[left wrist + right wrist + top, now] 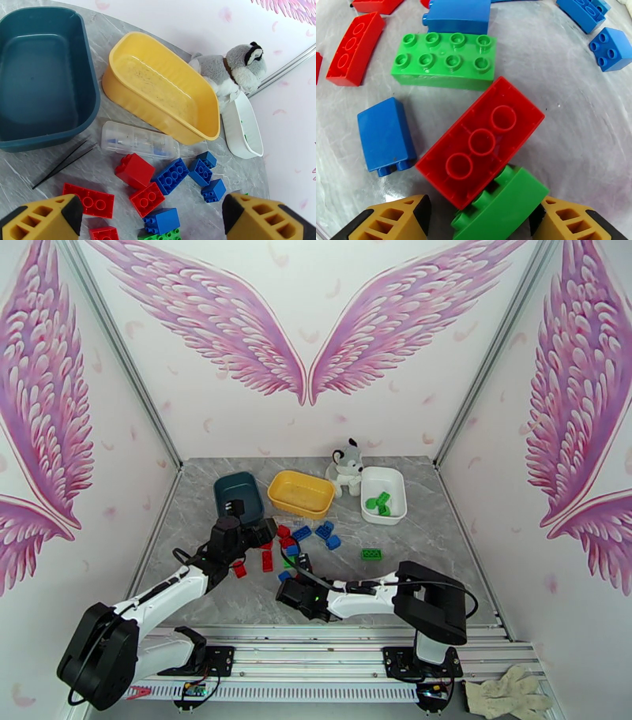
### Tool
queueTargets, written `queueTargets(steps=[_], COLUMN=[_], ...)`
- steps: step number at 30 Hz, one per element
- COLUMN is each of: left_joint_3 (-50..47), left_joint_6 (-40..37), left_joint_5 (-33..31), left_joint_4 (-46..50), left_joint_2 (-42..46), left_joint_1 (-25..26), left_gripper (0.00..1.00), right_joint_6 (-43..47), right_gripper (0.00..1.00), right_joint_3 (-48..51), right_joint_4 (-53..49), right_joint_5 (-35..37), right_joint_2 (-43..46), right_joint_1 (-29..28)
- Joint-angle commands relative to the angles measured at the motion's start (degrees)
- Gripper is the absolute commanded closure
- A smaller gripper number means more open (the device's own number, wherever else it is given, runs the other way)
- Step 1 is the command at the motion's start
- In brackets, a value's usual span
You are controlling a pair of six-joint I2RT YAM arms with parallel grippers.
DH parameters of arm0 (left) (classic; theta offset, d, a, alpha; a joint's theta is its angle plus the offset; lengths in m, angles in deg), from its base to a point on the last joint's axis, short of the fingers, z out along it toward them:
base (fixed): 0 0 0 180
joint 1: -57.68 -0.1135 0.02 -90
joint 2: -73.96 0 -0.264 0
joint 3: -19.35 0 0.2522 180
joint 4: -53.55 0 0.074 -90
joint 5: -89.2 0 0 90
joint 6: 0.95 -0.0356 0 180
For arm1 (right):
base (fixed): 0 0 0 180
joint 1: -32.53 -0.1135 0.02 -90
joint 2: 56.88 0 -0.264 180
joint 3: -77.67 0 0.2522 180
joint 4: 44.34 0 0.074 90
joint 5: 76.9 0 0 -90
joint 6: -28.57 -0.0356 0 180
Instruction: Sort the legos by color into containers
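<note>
Left gripper (152, 213): jaws wide apart, holding nothing, low over the mixed pile. Red bricks (134, 169) and blue bricks (170, 175) lie just ahead of its fingertips, with a clear case (138, 140) just beyond them. Farther out are the teal tub (89, 98) ahead-left, the yellow tub (118, 87) straight ahead and the white tub (241, 130) ahead-right. A plush toy (233, 67) sits between the yellow and white tubs. From above, green bricks (379, 503) lie in the white tub.

Right gripper (481, 216): jaws partly apart, straddling a small green brick (501, 209). One finger is against it, the other short of it, so no clamp. An upside-down red brick (482, 142) leans on that green one just ahead. A blue brick (385, 136) lies ahead-left. An eight-stud green brick (442, 59) sits farther ahead.
</note>
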Motion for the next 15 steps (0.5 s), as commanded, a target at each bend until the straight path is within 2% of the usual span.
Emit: queueTargets(steps=[1, 9, 15], left_joint_3=[-0.72, -0.39, 0.70], left_joint_6=[0.47, 0.01, -0.70], left_joint_5=[1.25, 1.93, 2.06], left_joint_4=[-1.01, -1.32, -1.42], left_joint_2=[-0.67, -1.14, -2.98], left_joint_1=[-0.31, 0.27, 2.52], left_gripper=[0.01, 0.01, 0.01], right_joint_6=[0.43, 0.25, -0.27], right_gripper=[0.38, 0.56, 0.73], right_joint_3=[0.67, 5.26, 8.25], right_joint_4=[0.08, 1.66, 1.78], right_joint_5=[1.03, -0.13, -0.34], right_joint_2=[-0.16, 4.24, 8.21], right_joint_1=[1.56, 2.29, 2.68])
